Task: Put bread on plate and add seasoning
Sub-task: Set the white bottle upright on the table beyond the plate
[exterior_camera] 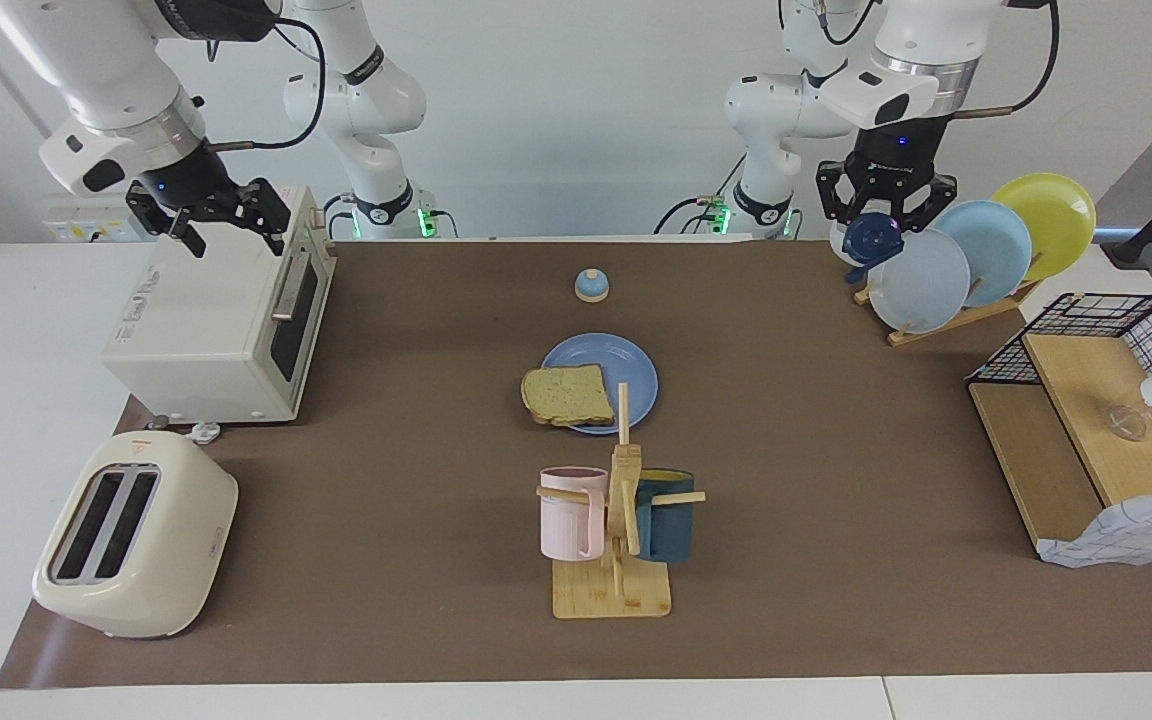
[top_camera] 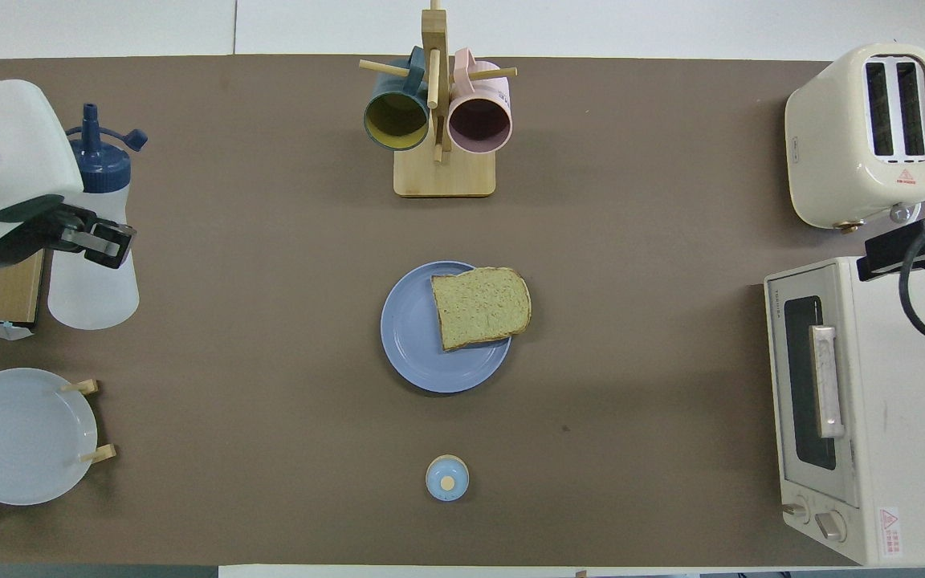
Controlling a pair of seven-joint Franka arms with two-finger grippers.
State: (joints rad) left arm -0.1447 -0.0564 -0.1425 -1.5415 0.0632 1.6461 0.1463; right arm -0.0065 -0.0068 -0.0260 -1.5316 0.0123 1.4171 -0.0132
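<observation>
Left tool grips seasoning; bread on plate.

Open mat around the plate; mug rack just beside it — bell nearer the robots.

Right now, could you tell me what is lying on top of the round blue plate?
Only the bread lies on the plate, overhanging its rim toward the right arm's end. The plate's surface under the slice is hidden.

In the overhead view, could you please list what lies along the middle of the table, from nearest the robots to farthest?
Bell → plate with bread → mug rack.
</observation>
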